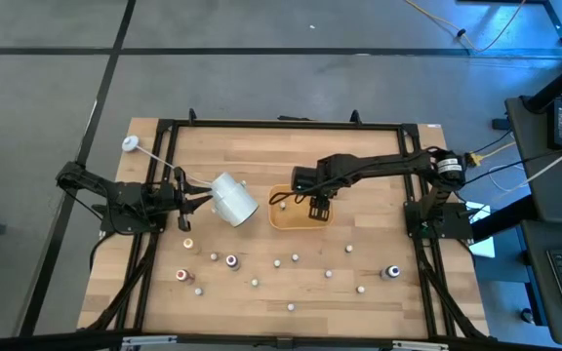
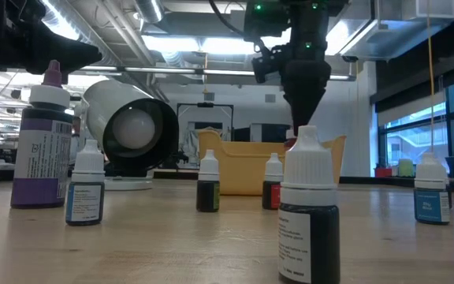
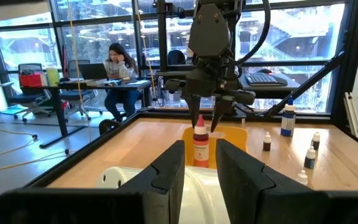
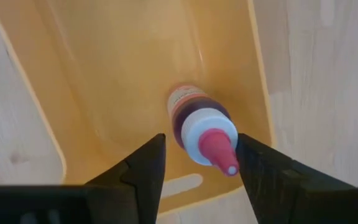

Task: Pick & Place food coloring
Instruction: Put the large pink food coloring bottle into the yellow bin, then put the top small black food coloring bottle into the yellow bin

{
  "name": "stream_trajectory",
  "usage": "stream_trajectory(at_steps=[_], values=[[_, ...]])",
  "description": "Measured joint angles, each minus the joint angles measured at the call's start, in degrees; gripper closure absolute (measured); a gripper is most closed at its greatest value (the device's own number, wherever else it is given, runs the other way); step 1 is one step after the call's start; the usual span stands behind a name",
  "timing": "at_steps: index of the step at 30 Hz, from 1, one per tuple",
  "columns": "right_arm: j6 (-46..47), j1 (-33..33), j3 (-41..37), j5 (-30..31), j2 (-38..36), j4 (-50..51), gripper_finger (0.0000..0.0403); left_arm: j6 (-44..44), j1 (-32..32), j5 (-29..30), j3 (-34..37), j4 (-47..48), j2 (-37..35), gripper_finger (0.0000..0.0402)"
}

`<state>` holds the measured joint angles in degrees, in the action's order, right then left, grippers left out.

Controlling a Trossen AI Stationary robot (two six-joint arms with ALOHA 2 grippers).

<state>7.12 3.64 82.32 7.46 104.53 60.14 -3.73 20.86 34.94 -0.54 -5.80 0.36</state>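
A small bottle (image 4: pixel 194 115) with a white cap and red tip stands upright on the floor of the yellow-orange tray (image 4: pixel 123 68). My right gripper (image 4: pixel 201 140) hangs open right above it, pointing down, with a finger on either side of the cap and touching nothing. It also shows in the left wrist view (image 3: pixel 205 118) over the bottle (image 3: pixel 199 143). My left gripper (image 1: pixel 201 195) is at the closed end of the large white lamp head, left of the tray (image 1: pixel 286 216). Several more tiny bottles (image 1: pixel 232 260) stand on the near half of the table. My left gripper meets the white lamp head at its closed end (image 3: pixel 194 186), coming level from the table's left. Its own fingers (image 3: pixel 166 168) hide the place of contact. The lamp head is held up over its base with its mouth (image 2: pixel 136 130) toward the near right.
Loose bottles stand close to the low camera: a tall purple one (image 2: pixel 44 142), a dark one (image 2: pixel 307 213) and a blue one (image 2: pixel 432 189). A white ball on a thin stick (image 1: pixel 131 144) lies at the far left. A black frame (image 1: pixel 281 124) rims the table. A person (image 3: pixel 118 62) sits beyond.
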Motion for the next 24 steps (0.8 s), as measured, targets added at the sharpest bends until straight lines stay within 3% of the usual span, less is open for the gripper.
stream_trajectory(at_steps=[7,14,20,24], values=[[0.2,0.0,0.8,1.8,-1.1,1.6,0.0208,0.0,0.0,0.0,0.0,0.0,0.0,0.0313],[1.5,-1.0,8.3,3.2,-4.5,5.2,0.0208,0.0,0.0,0.0,0.0,0.0,0.0,0.0313],[3.7,-8.5,12.1,-5.2,-8.9,5.5,0.0208,0.0,0.0,0.0,0.0,0.0,0.0,0.0313],[8.5,-16.4,12.1,-5.6,-9.5,7.3,0.0208,0.0,0.0,0.0,0.0,0.0,0.0,0.0313]])
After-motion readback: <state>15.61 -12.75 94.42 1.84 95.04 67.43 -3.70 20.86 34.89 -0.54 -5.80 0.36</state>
